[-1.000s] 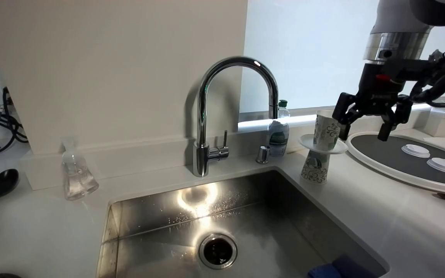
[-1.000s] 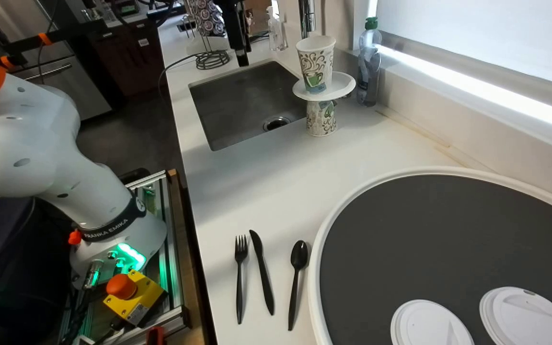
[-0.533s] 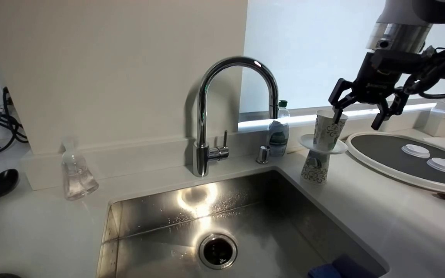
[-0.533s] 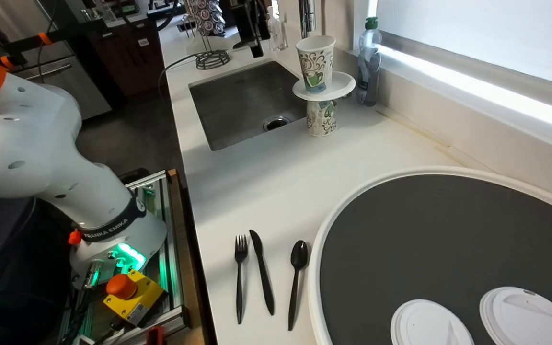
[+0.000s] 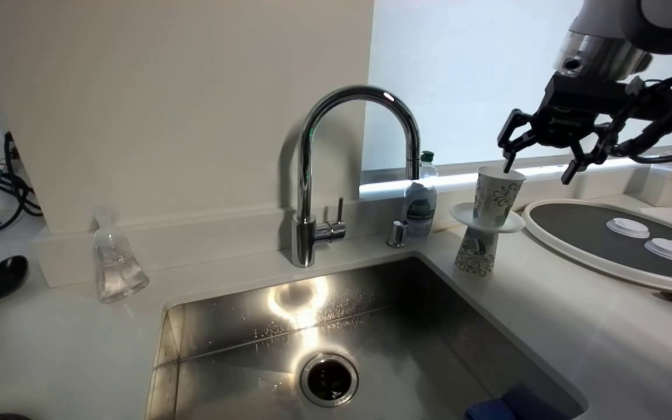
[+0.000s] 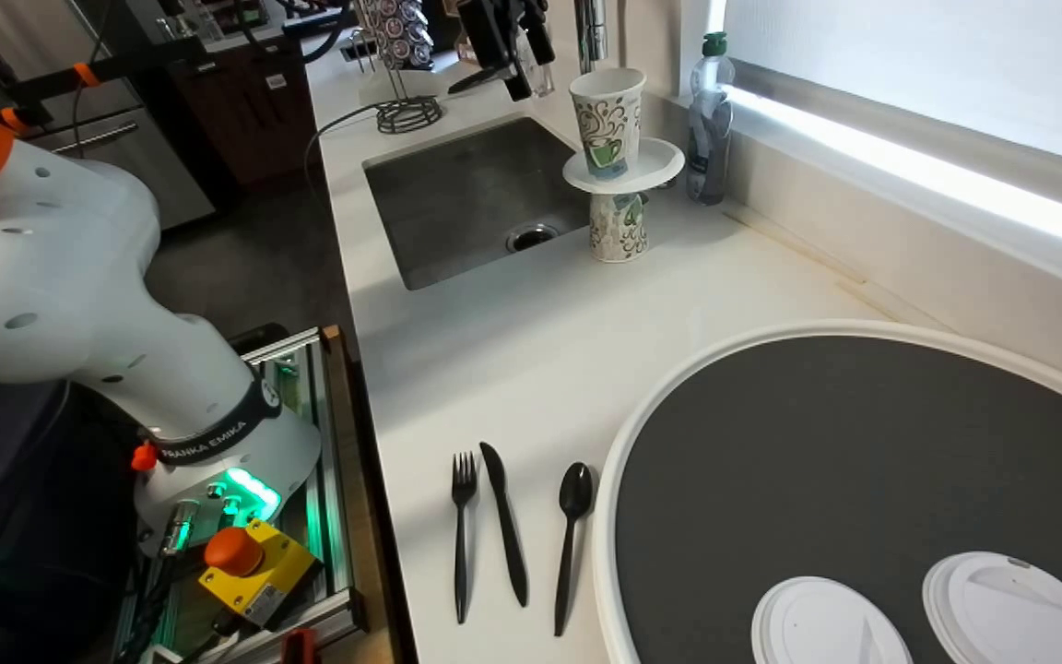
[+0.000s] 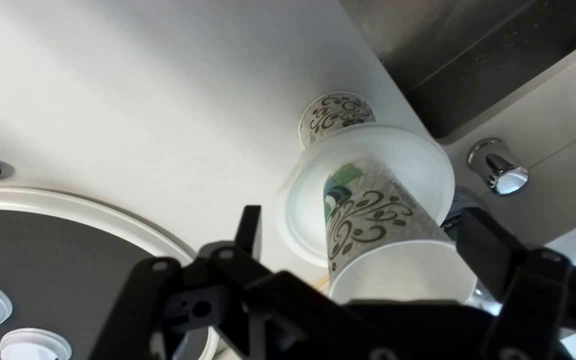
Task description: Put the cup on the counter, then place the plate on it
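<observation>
Cup (image 6: pixel 607 124), the upper of two and likely the one meant, stands upright on the white plate (image 7: pixel 413 155), lower than the tool (image 5: pixel 539 172) and near it, not held. Tool is tilted, fingers (image 7: pixel 247 225) spread wide, pinching nothing, apart from the cup by a visible gap. Plate sits on a lower cup (image 5: pixel 476 255) that flares downward, so probably rim-down, and that stands on the bench (image 6: pixel 494 369), well below the tool. Cup not on the bench itself yet; my guess: step in hand is the grasp, early in the task.

What could go wrong: coming down at this slant, a finger could catch the rim and tip the cup. Cup looks a bit off the plate's middle, and the plate's support is narrow up top, so an uneven push could rock the lot. Walls look like thin paper: squeeze too hard and they may buckle, too soft and the cup may slip. Lifting sideways instead of straight could drag the plate along.

Sink (image 5: pixel 242 373) opens lower than the tool, just beside the lower cup; anything knocked that way may drop in. Soap bottle (image 6: pixel 711 120) stands past the plate from the tool, something to hit on an overshoot. Round dark tray (image 6: pixel 771 443) with white lids (image 6: pixel 824 618) lies lower than the tool too, across from the sink.
</observation>
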`<action>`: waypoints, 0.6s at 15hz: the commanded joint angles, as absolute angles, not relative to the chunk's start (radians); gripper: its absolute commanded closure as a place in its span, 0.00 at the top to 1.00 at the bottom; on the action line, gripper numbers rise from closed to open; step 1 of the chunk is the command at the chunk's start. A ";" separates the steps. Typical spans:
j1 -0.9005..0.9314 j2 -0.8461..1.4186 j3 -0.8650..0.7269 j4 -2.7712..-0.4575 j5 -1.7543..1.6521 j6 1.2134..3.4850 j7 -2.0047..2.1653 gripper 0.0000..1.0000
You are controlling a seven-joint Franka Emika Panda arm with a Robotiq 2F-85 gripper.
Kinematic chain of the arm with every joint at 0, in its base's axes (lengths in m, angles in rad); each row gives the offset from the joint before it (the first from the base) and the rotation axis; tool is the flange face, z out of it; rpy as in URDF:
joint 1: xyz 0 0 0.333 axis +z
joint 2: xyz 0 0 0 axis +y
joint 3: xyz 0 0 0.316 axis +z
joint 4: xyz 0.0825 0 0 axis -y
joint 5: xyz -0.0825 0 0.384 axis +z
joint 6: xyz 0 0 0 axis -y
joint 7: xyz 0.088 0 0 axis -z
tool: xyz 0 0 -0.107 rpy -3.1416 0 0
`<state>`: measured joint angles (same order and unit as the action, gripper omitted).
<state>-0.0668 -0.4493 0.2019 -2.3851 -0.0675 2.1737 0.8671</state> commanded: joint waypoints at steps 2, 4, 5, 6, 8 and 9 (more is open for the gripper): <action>-0.099 -0.439 0.222 -2.401 -0.164 2.208 0.987 1.00; -0.101 -0.431 0.217 -2.400 -0.185 2.211 1.018 1.00; -0.102 -0.427 0.214 -2.400 -0.191 2.214 1.031 1.00; -0.101 -0.424 0.211 -2.401 -0.195 2.219 1.041 1.00; -0.102 -0.415 0.205 -2.406 -0.202 2.246 1.057 1.00; -0.102 -0.408 0.200 -2.407 -0.201 2.265 1.059 1.00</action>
<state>-0.0985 -0.4241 0.2061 -2.3889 -0.1767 2.2034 1.0151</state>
